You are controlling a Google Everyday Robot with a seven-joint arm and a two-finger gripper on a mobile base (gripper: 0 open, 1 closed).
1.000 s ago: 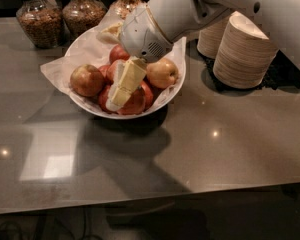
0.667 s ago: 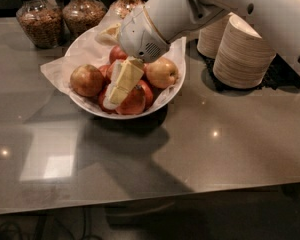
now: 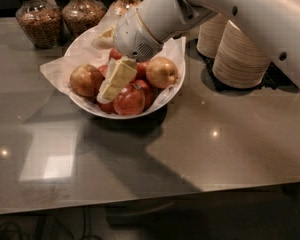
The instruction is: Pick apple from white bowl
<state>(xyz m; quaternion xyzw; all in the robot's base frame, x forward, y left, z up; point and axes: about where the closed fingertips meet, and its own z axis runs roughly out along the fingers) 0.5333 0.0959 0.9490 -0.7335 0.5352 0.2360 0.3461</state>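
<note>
Grey glossy tabletop (image 3: 230, 149), nearest the camera: bare sheen with light patches and a broad shadow lying under the arm.

White bowl (image 3: 162, 101), wide and shallow, resting on the tabletop left of centre. Lined with crumpled white paper (image 3: 55, 71) that spills over the left rim.

Deep red apples (image 3: 130, 100), at the front of the bowl, pressed against one another, just right of the gripper's tip and partly under it.

Gripper (image 3: 108, 90), cream-coloured, slanting down and leftward into the middle of the bowl, tip low among the fruit. Seen from one side as a single pale shape; spread open, though whether anything is held cannot be told.

Apple (image 3: 85, 80), large, dull orange-red mottled with gold, sitting in the left part of the bowl. Lies just beside the gripper's tip, on its left and outside it; contact cannot be told. Resting on the paper, not lifted.

Paler yellow apple (image 3: 162, 72), in the right part of the bowl, on the far side of the gripper from the mottled one.

White arm (image 3: 150, 26), reaching in from the upper right, round wrist housing above the back of the bowl.

Stacked beige bowls (image 3: 240, 54), two piles on a dark mat, right of the white bowl.

Glass jars (image 3: 37, 19), at the far edge, filled with brown contents.
</note>
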